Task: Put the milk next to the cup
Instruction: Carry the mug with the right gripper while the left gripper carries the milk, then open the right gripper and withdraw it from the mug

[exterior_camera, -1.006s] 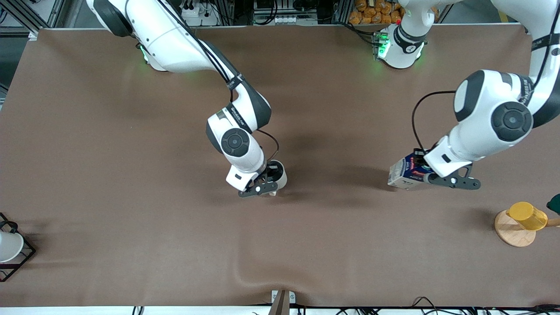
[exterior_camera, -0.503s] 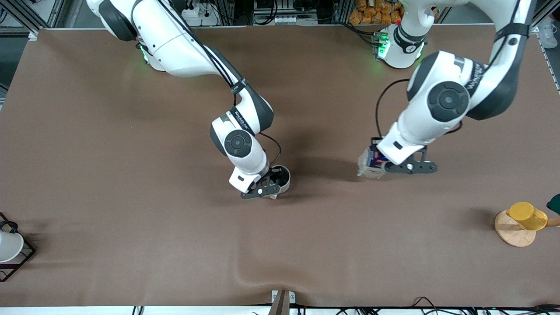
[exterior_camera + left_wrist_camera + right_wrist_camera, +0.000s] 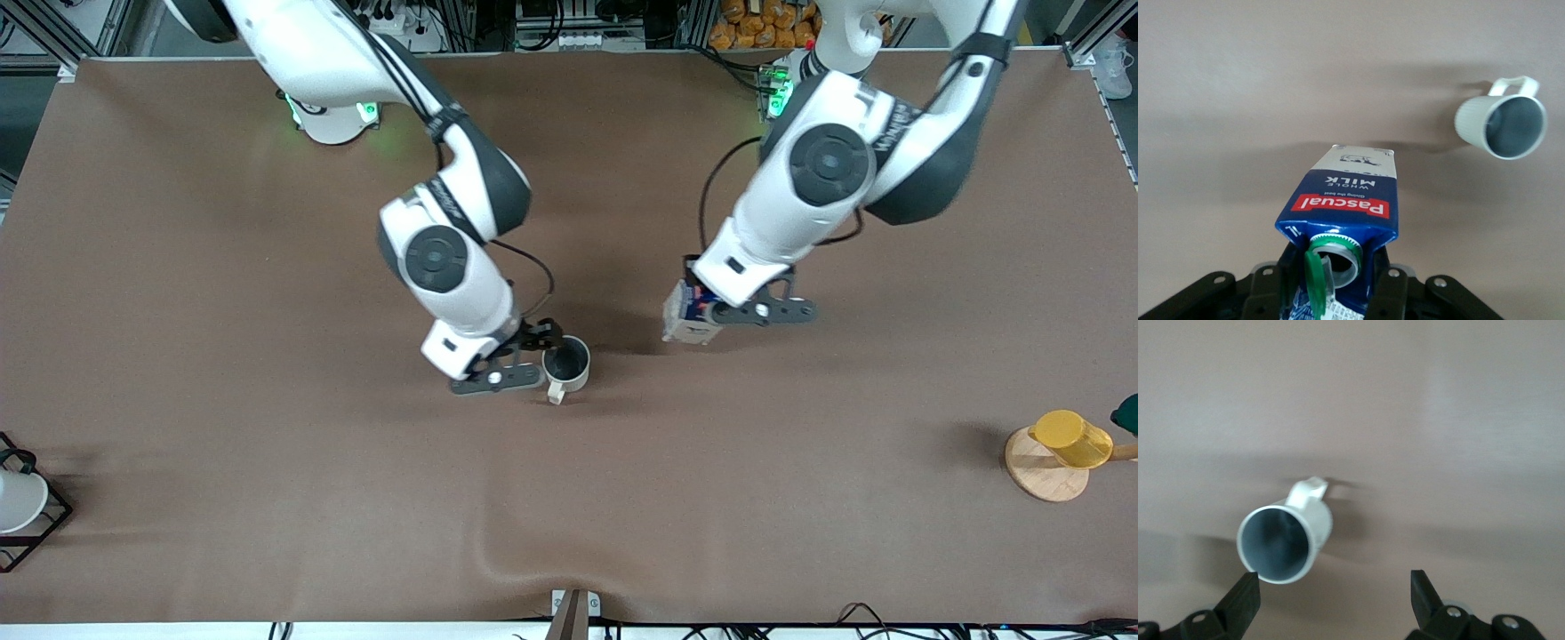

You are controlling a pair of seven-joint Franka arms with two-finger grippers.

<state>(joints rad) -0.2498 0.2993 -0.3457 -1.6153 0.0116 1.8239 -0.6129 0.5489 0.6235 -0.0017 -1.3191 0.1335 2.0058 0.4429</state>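
Brown table (image 3: 222,293), cup (image 3: 567,364), wooden mug stand

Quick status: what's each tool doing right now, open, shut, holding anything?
Left tool: shut on the dark blue gable-top milk carton, held above the table.
Right tool: open, holding nothing, beside the beige mug.

Milk (image 3: 689,311): blue carton, red band, green cap flipped open, carried tilted above the table. Cup (image 3: 567,364): beige mug, grey inside, upright, mid-table, handle toward the front camera.
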